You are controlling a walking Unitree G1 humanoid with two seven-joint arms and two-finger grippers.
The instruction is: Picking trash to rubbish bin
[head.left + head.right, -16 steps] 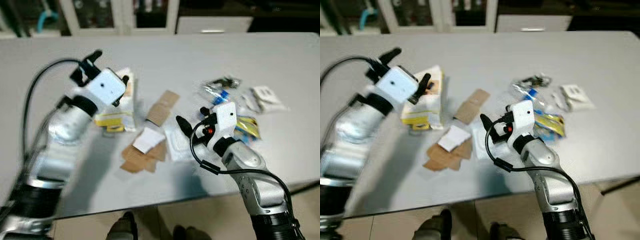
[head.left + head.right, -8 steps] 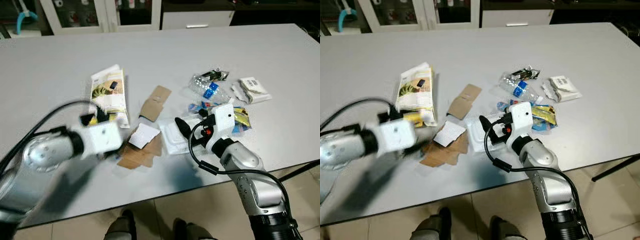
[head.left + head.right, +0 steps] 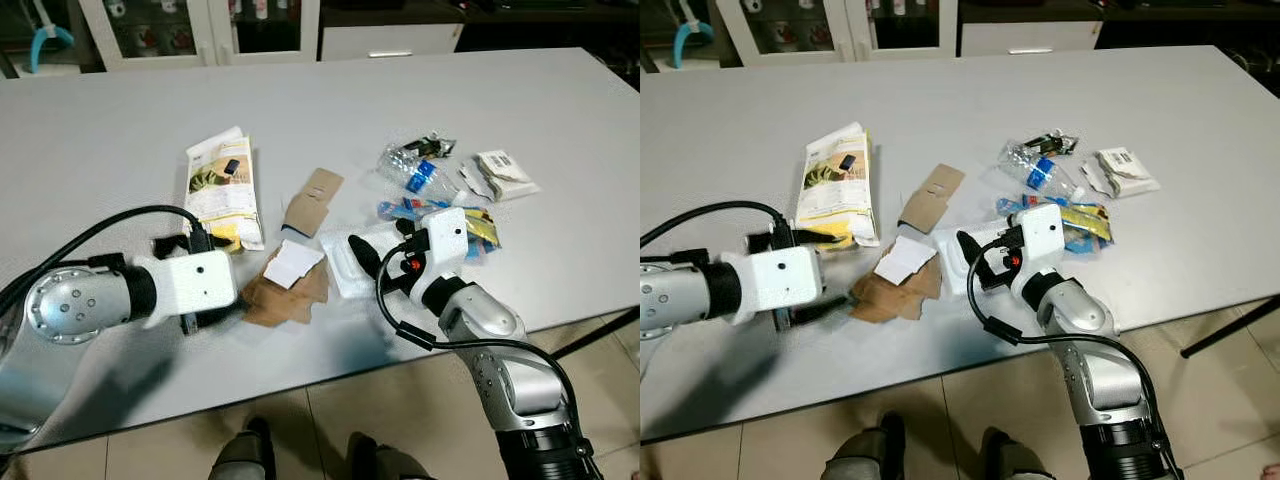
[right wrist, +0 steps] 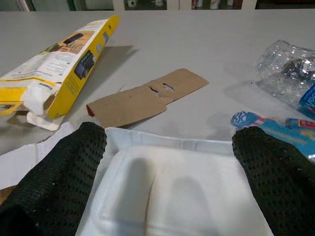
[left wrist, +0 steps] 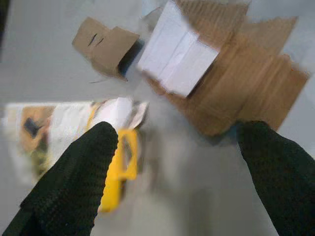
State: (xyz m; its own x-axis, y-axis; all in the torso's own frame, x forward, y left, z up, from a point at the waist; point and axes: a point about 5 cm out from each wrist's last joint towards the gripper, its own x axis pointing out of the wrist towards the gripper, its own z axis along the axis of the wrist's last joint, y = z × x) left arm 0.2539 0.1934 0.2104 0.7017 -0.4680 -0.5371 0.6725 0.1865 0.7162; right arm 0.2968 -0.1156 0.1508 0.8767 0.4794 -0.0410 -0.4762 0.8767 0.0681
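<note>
- Lowered from its raised pose of a second ago, the left arm now lies nearly level over the table's (image 3: 90, 130) near edge, forearm pointing toward the right, with the left pincer (image 5: 182, 162) low beside the torn brown cardboard (image 3: 285, 290).
- Left pincer state: its two black fingers (image 5: 74, 182) stand spread wide apart, holding nothing; the wrist view looks between them at the cardboard, the white card and the yellow box.
- Yellow printed box (image 3: 222, 185) lies flat toward the table's left half, its torn end facing the near edge, just behind the left wrist.
- White card (image 3: 295, 263) rests on top of the torn brown cardboard, near the middle of the table.
- Slotted cardboard flap (image 3: 312, 200) lies just behind the card, further from the near edge.
- White tray (image 4: 182, 191) lies flat just beside the cardboard, on its right.
- Right arm rises from below the near edge, elbow bent, forearm angled up and leftward; the right pincer (image 4: 167, 162) sits low over the white tray with its fingers (image 4: 64, 172) apart and gripping nothing.
- Crushed clear bottle (image 3: 410, 170) with a blue label, a blue and yellow wrapper (image 3: 478, 230) and crumpled white packaging (image 3: 505, 172) lie clustered toward the table's right edge, behind the right wrist.
</note>
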